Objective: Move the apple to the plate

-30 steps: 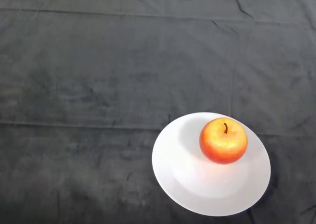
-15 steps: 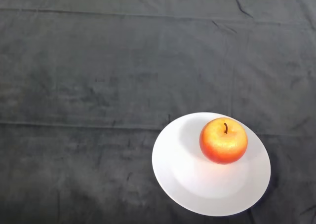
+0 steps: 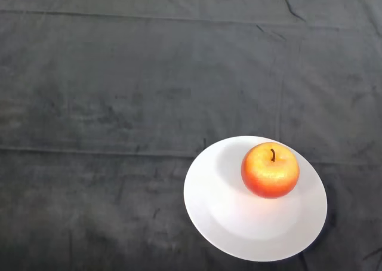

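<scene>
While no arm or hand shows anywhere, so nobody can tell if the hand is open or closed or holding something, the rest is easy to see. Biggest of all is the dark cloth [image 3: 119,92]. It covers the whole table and has soft folds and lines running across it. The cloth gives a flat, soft floor for things to sit on, so they do not slide.

Next in size is the white plate [image 3: 221,223]. It lies flat on the cloth, low down and toward the right side. It is round and a bit dished, which helps keep round things from rolling off.

Smallest is the apple [image 3: 270,171]. It is red and orange, and its little dark stem points up. It sits on the plate, on the back part and not in the middle. It stands by itself with nothing touching it but the plate.

Since the apple is on the plate, the job looks done. Nothing more seems to be needed.
</scene>
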You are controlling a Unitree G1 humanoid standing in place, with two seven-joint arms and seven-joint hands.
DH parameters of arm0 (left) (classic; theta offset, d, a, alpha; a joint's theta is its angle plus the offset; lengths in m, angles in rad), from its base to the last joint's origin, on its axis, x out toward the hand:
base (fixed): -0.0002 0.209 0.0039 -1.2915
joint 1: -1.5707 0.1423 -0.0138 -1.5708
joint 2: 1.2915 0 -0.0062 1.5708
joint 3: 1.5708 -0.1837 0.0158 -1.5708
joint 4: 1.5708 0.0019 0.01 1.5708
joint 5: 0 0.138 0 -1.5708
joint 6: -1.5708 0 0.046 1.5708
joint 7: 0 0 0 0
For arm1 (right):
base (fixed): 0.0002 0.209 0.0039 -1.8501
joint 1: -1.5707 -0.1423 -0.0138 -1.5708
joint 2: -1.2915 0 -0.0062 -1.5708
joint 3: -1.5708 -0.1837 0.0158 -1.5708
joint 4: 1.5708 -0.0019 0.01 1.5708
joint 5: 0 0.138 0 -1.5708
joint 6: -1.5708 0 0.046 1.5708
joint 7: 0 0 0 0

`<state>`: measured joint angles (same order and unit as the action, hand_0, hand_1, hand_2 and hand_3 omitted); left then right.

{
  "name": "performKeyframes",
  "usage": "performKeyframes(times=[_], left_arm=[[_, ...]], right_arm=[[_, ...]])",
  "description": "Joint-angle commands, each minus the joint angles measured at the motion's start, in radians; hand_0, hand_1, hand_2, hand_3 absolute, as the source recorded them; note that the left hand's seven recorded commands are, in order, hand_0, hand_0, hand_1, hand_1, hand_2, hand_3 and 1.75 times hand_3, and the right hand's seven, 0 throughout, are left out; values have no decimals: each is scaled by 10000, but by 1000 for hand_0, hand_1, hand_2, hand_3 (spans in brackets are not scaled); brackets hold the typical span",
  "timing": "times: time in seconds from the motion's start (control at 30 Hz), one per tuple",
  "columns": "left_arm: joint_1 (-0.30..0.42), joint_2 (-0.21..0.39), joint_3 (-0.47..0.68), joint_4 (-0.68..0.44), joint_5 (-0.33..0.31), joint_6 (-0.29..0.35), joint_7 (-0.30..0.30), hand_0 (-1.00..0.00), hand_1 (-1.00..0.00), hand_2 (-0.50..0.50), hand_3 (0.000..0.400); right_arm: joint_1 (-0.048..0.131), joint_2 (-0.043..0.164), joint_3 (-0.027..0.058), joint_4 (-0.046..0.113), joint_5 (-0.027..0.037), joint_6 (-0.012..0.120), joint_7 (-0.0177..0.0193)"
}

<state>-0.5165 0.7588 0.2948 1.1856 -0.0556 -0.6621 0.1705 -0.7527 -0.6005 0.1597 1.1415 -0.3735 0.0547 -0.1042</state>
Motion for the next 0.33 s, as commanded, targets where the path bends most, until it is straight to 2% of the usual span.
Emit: performKeyframes(times=[0.03,0.33], left_arm=[[325,591,251,-7,151,-135,117,0,0,0,0],[295,510,215,-11,251,-128,214,0,0,0,0]], right_arm=[[235,-52,-84,281,52,-102,16],[235,-52,-82,283,53,-103,15]])
